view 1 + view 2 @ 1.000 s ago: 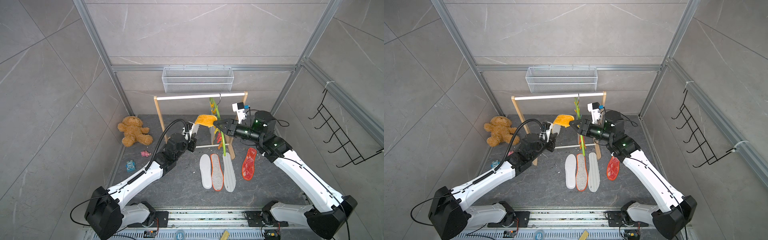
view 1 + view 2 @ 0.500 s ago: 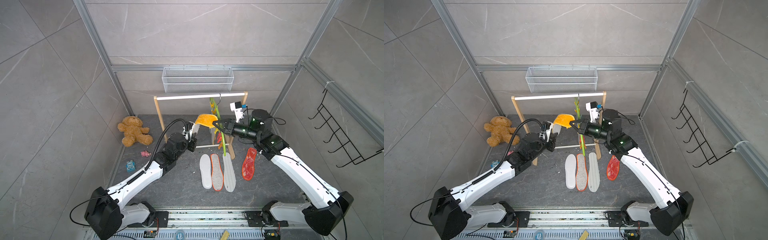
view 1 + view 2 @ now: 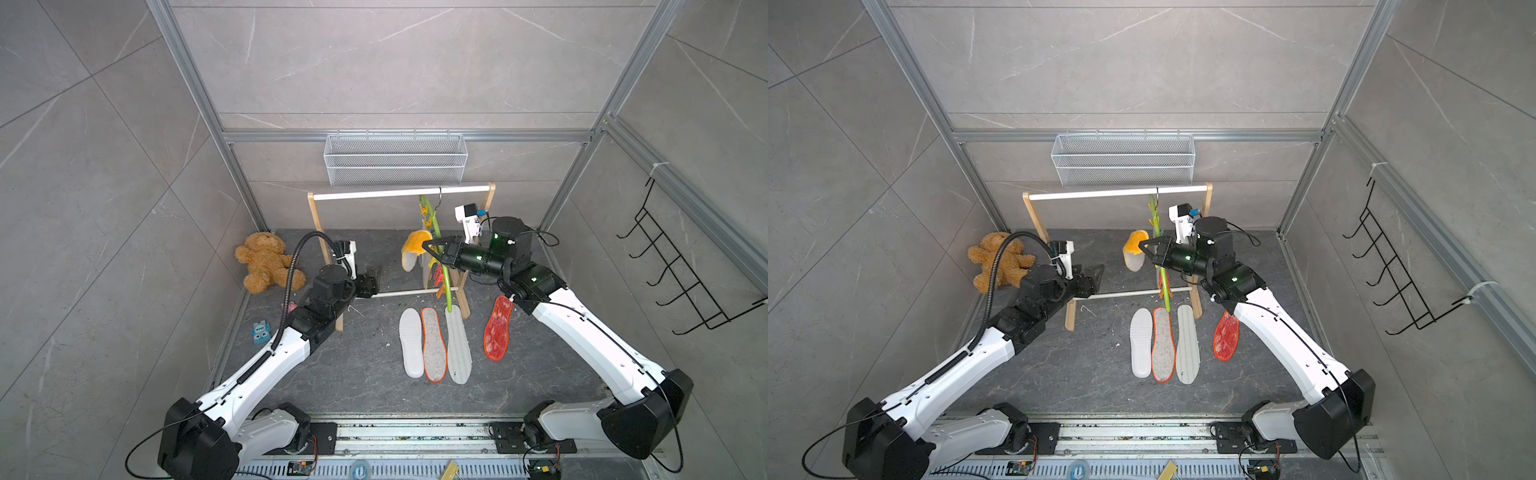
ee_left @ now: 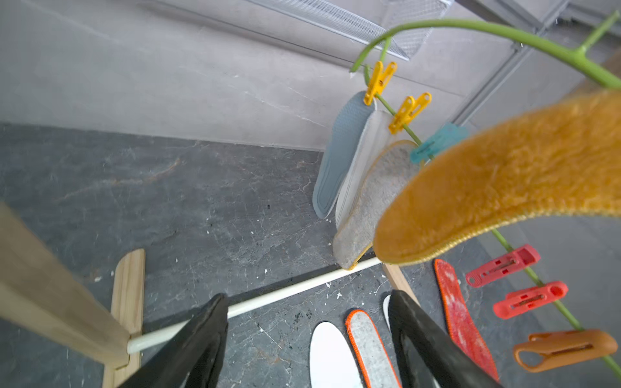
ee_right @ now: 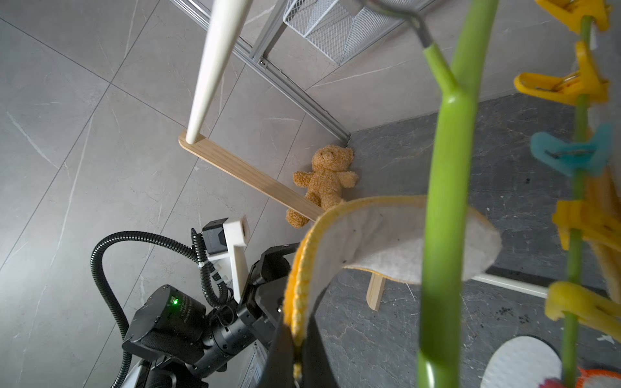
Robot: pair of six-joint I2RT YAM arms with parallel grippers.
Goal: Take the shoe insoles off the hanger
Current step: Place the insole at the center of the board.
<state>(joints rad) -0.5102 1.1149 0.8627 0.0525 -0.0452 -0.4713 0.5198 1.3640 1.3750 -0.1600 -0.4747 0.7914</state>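
Note:
My right gripper (image 5: 295, 346) is shut on the rim of the orange-yellow insole (image 3: 411, 249), which curls over beside the lime-green hanger (image 3: 440, 253). The hanger hangs from the rack's white rail. My left gripper (image 4: 309, 322) is open and empty, low and to the left of that insole (image 4: 504, 174). Still clipped on the hanger are a blue-grey insole (image 4: 339, 158), a pale one (image 4: 366, 158) and a beige-grey felt one (image 4: 373, 201). On the floor lie a white insole (image 3: 410, 343), an orange-rimmed grey one (image 3: 433, 345), a pale striped one (image 3: 457, 345) and a red mesh one (image 3: 497, 328).
The wooden rack (image 3: 320, 224) stands at the back, with its low crossbar (image 4: 285, 295) just beyond my left jaws. A teddy bear (image 3: 266, 266) and a small blue toy (image 3: 261, 332) lie at the left. A wire basket (image 3: 395, 160) hangs on the back wall, black hooks (image 3: 681, 270) on the right wall.
My left gripper has opened, let go of the orange-yellow insole and drawn back a little to the left. My right gripper has shut on the insole, which now droops from it.

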